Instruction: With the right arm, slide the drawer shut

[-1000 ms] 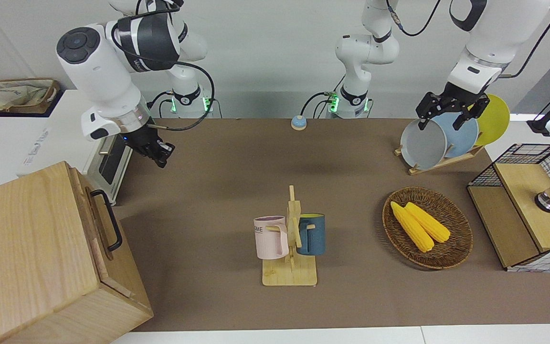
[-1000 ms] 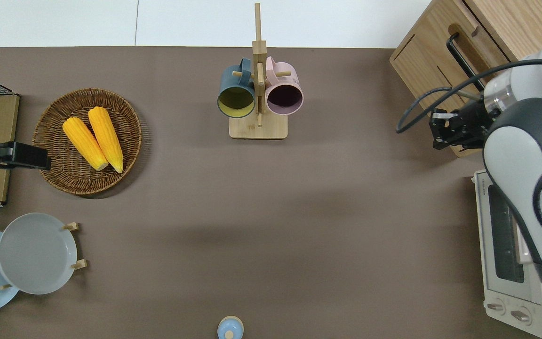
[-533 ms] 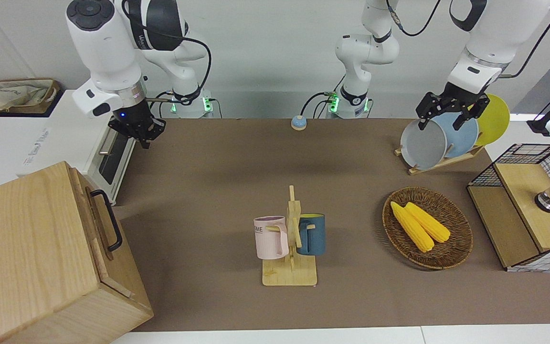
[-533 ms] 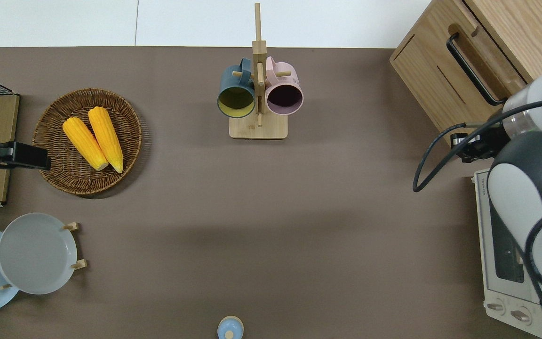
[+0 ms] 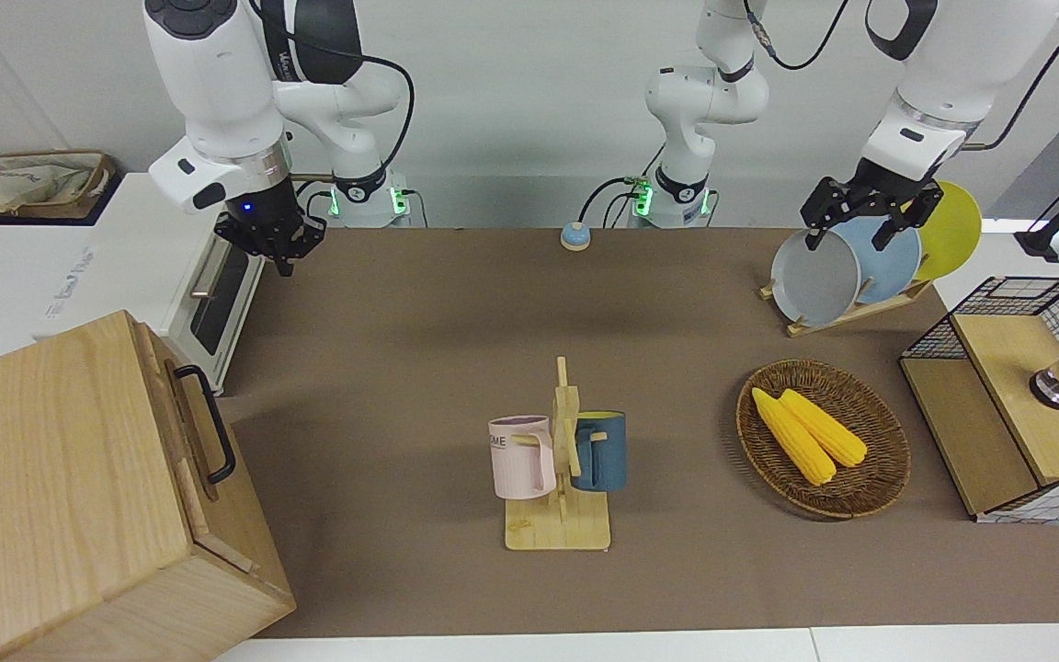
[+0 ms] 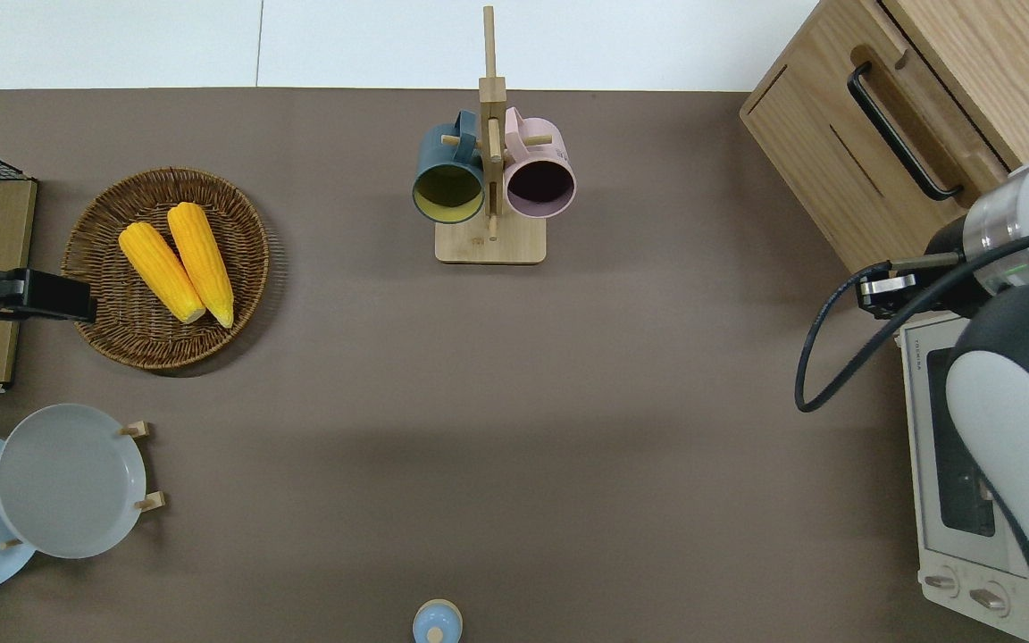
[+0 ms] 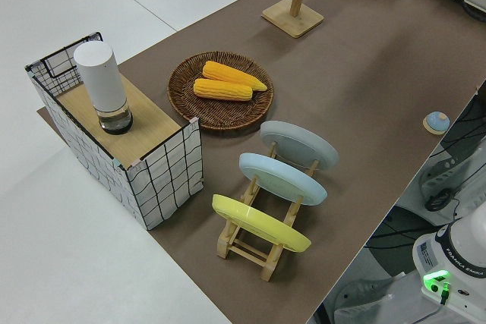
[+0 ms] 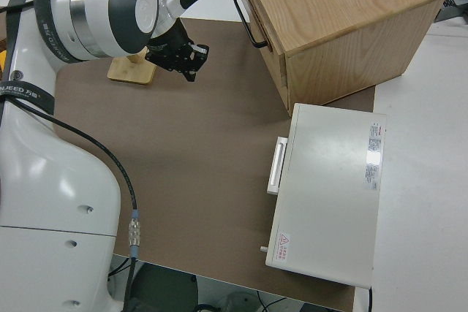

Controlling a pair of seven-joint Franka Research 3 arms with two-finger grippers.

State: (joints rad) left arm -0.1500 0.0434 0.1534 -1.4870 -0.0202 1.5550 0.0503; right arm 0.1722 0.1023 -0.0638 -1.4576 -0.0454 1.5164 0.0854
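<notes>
drawer (image 5: 182, 432) sits flush in its cabinet (image 5: 61, 496); rigid wood, likely slides stiffly, best pushed at the front panel beside the loop handle (image 6: 903, 134). right gripper (image 5: 277, 246) empty, finger state unclear.

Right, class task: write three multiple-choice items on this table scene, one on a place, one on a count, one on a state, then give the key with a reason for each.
1. Where do the corn cobs lie?
A. In the wicker basket
B. On the mug stand
C. On the toaster oven

2. How many mugs hang on the stand?
A. One
B. Two
C. Four

3. How does the drawer sit in the cabinet?
A. Pulled fully out
B. Removed and on the table
C. Pushed in, front about level with the cabinet

Key: 1 A, both cobs rest inside the basket. 2 B, a pink and a blue mug hang there. 3 C, the front panel sits about level with the cabinet face, while the right gripper is off it, near the toaster oven.
</notes>
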